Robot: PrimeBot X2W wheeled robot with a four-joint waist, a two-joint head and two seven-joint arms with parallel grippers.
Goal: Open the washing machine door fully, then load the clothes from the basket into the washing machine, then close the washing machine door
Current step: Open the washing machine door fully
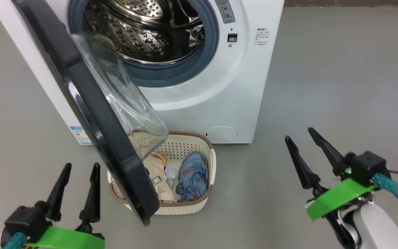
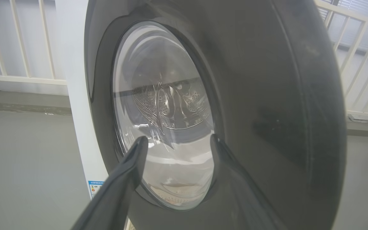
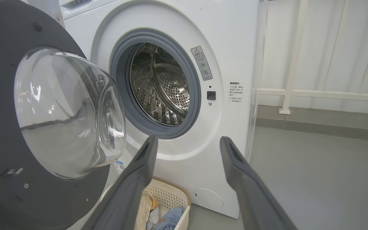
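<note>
Head view: washing machine door is half-open, overhanging the basket that holds the clothes. Left claw, spread and empty, faces the door's outer side, probably to push it wider. Right claw is spread, empty and well apart.

Black washing machine door half open; cream basket by it holds the clothes.

I am holding my left gripper low, its fingers spread apart and empty; my right gripper is hovering likewise, gripping nothing.
</note>
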